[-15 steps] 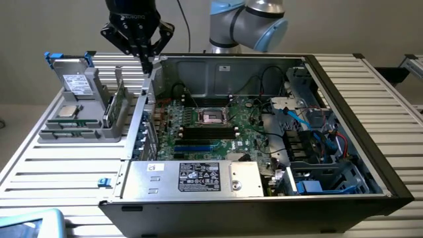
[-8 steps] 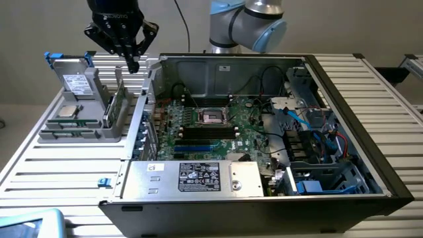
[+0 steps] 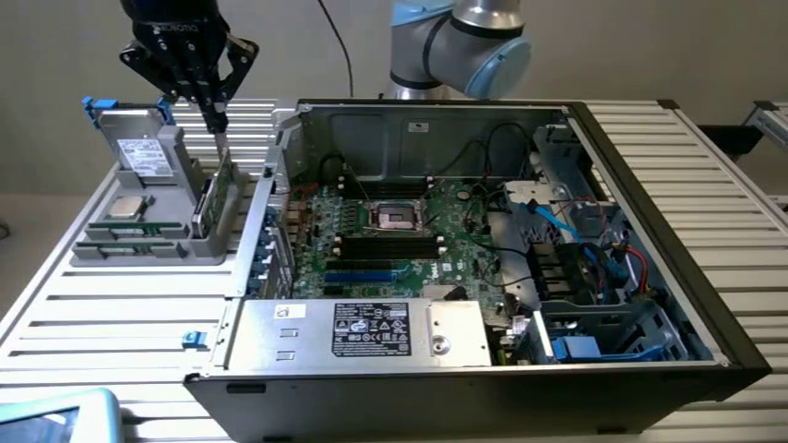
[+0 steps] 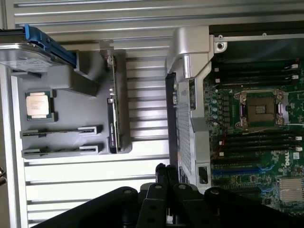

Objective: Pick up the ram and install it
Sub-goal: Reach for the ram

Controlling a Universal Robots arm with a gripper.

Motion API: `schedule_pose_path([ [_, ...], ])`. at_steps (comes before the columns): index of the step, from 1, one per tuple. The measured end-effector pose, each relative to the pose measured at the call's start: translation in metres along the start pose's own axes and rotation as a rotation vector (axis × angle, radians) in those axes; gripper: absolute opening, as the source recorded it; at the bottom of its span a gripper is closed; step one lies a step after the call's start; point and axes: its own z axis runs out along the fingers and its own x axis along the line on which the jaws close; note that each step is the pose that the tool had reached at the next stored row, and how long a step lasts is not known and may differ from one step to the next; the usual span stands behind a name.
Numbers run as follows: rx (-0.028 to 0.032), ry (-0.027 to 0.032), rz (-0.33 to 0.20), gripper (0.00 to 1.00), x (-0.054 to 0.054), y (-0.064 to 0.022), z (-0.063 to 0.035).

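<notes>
tool point(image 3: 217, 118) closed, empty, near ram point(image 3: 216, 198)

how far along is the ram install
Nothing looks done: the ram stands in the grey holder outside the case. In hand: the gripper, jaws shut and empty, hangs above it. Left: the pickup and seating it in the motherboard slots.

We list: slatted desk point(image 3: 111, 314); open computer case point(image 3: 419, 138) with labelled silver power supply point(image 3: 357, 332); beside it, grey holder point(image 3: 148, 249) carrying a square processor point(image 3: 127, 206) and a blue-clipped drive point(image 3: 148, 152).
</notes>
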Motion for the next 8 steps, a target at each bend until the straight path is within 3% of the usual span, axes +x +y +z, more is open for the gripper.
schedule_pose_path([
  [8, 0.0018, 0.0000, 0.000, 0.11, 0.037, 0.0040, 0.0016],
])
